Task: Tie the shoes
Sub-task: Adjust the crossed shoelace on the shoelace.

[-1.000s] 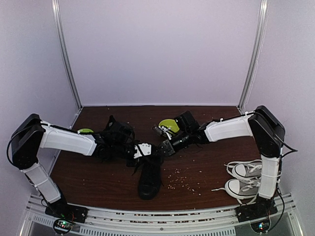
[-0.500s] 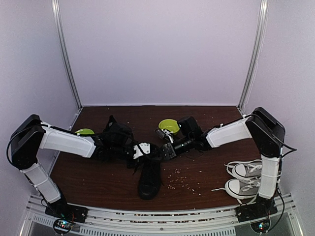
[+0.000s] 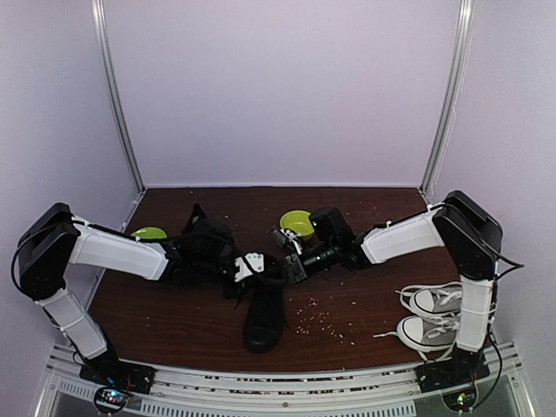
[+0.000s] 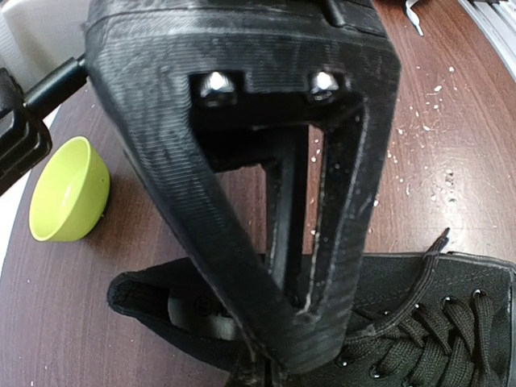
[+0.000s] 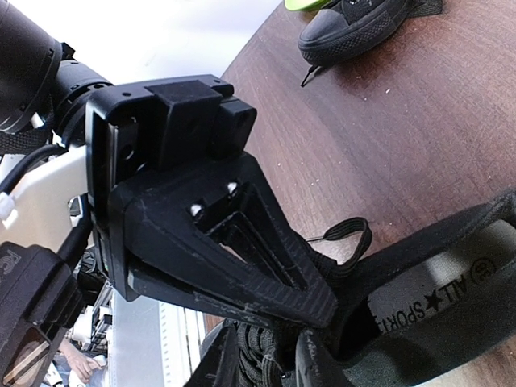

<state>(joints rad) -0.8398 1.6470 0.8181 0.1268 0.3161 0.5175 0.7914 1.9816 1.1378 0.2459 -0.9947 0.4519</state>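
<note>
Meeting of both grippers over the nearer black sneaker (image 3: 263,314), which is placed at the centre of the table (image 3: 165,323). The left gripper (image 4: 282,355) is seen closed just above the shoe's collar, near its laces (image 4: 419,339); whether a lace is pinched cannot be told. The right gripper (image 5: 316,310) is buried among the laces, its opening not discernible. The second black sneaker (image 5: 351,24) is partly hidden behind the left arm, beside a green bowl (image 3: 150,233).
</note>
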